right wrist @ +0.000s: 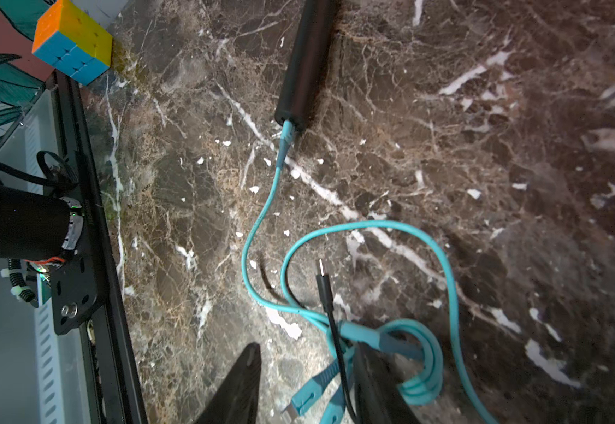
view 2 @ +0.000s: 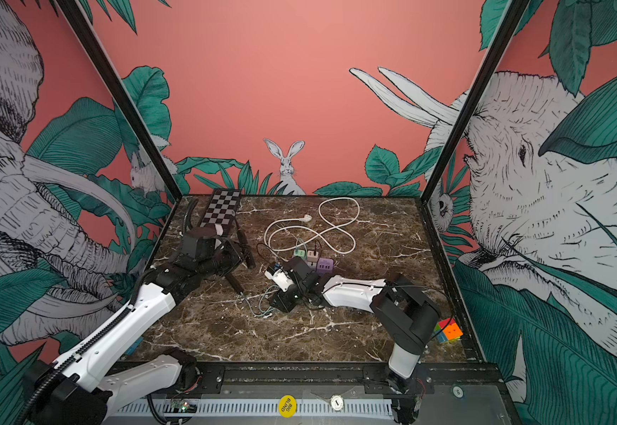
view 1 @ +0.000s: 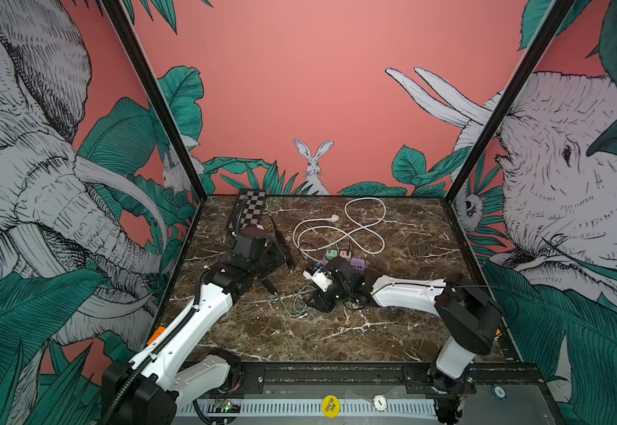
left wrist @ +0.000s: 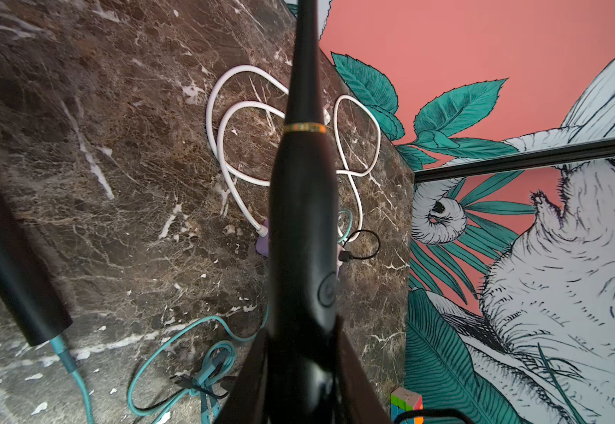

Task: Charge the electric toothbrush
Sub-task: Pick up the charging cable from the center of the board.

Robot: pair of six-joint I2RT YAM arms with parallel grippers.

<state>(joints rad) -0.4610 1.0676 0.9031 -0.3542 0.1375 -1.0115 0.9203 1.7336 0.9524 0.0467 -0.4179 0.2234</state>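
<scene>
Top views: soft, even light is coming from above, the marble table [view 1: 299, 338] is reading dim, and the frame posts [view 1: 154, 95] are bowing toward the edges. Left wrist: the electric toothbrush [left wrist: 302, 227] is blurring at 6 o'clock. Right wrist: the black USB-C cable [right wrist: 325, 290] is throwing a short shadow.

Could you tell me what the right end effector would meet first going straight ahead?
Probably the teal cable bundle lying just ahead of the right end effector, crossed by a thin black cable; depth is unclear.

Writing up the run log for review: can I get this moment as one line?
left gripper: shut on toothbrush | right gripper: open, fingers either side of black cable | plug: free, lying on table | charging: not yet connected
</scene>
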